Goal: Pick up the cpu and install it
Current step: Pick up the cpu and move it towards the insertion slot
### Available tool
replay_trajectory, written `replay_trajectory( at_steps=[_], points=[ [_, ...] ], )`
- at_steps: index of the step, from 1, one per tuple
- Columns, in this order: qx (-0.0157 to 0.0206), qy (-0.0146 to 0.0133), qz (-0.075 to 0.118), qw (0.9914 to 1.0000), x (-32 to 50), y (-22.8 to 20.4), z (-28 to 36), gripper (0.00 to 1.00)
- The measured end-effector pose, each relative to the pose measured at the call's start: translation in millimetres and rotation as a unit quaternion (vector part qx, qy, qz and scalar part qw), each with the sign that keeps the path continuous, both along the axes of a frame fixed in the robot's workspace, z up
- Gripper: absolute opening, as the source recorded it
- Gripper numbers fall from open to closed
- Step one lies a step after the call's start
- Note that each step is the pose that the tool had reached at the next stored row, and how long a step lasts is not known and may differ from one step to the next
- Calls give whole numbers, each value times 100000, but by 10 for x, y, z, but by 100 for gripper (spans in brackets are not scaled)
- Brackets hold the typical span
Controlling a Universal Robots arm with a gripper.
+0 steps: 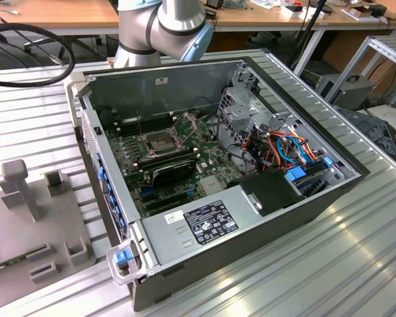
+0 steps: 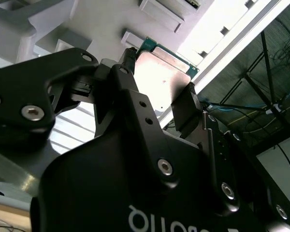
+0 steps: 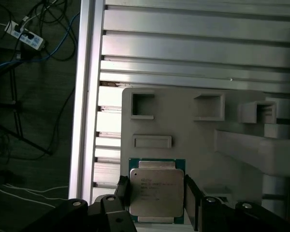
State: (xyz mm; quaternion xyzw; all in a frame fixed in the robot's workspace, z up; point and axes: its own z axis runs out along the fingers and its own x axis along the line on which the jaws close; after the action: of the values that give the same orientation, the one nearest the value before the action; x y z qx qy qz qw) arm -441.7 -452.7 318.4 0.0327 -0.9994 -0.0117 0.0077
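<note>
The cpu, a small square chip with a dull silver top and a green rim, is held flat in the air above the grey fixture plate. My gripper stands over it, its two black fingertips pressed against opposite edges of the chip. In the second wrist view the cpu sits between the same fingers of the gripper, shut on it. The open computer case holds the motherboard, whose dark square socket has its metal frame raised.
Grey holder blocks rise from the fixture plate at the exterior view's left. The ribbed aluminium table carries the case. Inside the case are a drive cage, coloured cables and a power supply. The arm's base stands behind.
</note>
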Motion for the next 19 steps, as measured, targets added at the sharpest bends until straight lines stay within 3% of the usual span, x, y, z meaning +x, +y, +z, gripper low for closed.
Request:
replay_trajectory(
  at_steps=[19],
  points=[
    [-1, 3, 18, 100000, 1, 0, 226, 55]
  ],
)
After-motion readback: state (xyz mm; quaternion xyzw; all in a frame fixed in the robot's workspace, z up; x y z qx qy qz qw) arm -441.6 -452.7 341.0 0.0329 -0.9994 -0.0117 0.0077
